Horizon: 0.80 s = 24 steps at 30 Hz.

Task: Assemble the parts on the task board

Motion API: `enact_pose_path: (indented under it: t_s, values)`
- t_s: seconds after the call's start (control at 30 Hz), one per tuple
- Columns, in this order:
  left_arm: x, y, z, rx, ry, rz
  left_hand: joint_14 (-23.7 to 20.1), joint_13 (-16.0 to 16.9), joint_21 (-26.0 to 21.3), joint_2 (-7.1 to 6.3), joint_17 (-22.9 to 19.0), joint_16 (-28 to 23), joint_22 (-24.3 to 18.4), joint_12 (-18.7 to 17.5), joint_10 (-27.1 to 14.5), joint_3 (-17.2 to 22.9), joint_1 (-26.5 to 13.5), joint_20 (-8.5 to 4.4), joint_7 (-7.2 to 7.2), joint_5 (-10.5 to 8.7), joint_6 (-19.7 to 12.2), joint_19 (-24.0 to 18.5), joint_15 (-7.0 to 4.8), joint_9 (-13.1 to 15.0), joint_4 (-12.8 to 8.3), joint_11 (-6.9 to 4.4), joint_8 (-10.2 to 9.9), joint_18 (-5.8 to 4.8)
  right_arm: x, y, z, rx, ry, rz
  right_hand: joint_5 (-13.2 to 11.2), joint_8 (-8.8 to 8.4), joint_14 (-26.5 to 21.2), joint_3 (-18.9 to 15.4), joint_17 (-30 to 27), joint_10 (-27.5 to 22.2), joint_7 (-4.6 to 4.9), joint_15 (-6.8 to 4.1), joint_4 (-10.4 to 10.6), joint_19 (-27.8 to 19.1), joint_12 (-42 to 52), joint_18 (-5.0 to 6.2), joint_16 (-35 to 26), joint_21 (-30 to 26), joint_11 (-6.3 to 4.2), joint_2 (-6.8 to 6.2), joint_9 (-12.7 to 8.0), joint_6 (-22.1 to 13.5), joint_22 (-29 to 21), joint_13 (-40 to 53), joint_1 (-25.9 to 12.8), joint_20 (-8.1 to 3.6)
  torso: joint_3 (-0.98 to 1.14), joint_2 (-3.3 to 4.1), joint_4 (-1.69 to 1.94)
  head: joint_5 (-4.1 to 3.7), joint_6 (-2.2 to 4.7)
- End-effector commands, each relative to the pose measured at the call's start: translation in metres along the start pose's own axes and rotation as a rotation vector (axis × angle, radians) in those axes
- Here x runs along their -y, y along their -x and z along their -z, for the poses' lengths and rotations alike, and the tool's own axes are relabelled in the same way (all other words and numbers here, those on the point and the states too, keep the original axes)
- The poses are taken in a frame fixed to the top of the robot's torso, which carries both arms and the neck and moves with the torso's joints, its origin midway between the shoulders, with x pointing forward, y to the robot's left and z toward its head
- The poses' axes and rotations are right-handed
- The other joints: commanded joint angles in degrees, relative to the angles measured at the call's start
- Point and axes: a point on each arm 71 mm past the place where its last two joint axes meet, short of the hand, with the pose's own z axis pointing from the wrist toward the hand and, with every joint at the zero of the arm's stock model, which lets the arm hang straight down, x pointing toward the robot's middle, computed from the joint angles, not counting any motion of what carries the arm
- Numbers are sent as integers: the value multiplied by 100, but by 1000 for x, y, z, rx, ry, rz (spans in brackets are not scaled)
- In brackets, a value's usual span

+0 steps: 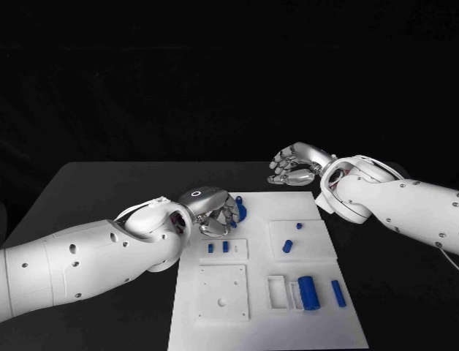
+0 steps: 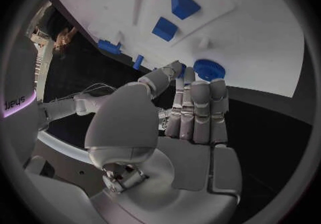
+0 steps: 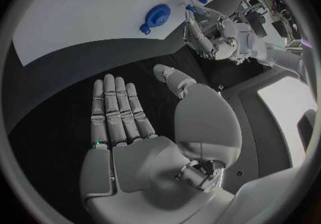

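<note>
Board [image 1: 324, 322] white on black table [image 1: 103, 183], left hand [image 1: 217, 212] at its far edge, fingers together with tips pinching a small blue piece beside a blue gear [image 2: 208, 69], right hand [image 1: 296, 164] spread, empty, over table beyond board, cylinder [image 1: 308, 292] lying on near board.

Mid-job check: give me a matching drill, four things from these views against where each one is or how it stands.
Things:
1. left hand
2. right hand
3. blue gear
4. blue cylinder

Places or states:
A. lying at the task board's near right part
B. over bare black table beyond the board's far edge, holding nothing
C. fingers beside the blue gear, at the board's far left
D. near the board's far edge, by the left hand's fingers

Pairs: 1-C, 2-B, 3-D, 4-A
</note>
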Motion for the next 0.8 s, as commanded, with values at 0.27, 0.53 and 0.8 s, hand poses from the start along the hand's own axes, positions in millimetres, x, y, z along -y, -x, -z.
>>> enact_pose_path:
  t_s: [0.27, 0.53, 0.8]
  values:
    - [-11, 6, 13, -44, 21, 39, 61, 5, 23, 25, -10, 27, 8, -11, 49, 10, -42, -481, -12, 33, 49, 43, -15, 9, -28, -3, 18, 117, 0, 1, 1, -1, 9, 2, 27, 35, 45, -24, -8, 32, 81, 13, 12, -39, -40, -45, -35, -21, -9, 3, -8, 6, 8, -15, 42, -14, -3, -8, 14, -5, -10]
    - [-20, 6, 18, -73, 47, 39, 63, 6, 25, 29, -12, 28, 11, -13, 57, 10, -50, -482, -13, 37, 53, 44, -16, 7, -26, -4, 19, 115, 1, 1, 1, -1, 7, 2, 29, 35, 45, -25, -10, 33, 81, 14, 10, -41, -41, -45, -36, -23, -9, 5, -9, 6, 11, -21, 44, -14, -8, 3, 2, 13, -12]
    - [-23, 5, 18, -87, 54, 36, 64, 6, 25, 32, -13, 28, 12, -16, 58, 12, -50, -482, -13, 39, 52, 44, -16, 6, -28, -4, 18, 115, 0, 0, 1, -2, 9, 2, 30, 35, 45, -26, -12, 33, 81, 15, 9, -42, -43, -45, -37, -24, -8, 6, -10, 5, 14, -25, 45, -14, -1, 4, -3, 27, -22]
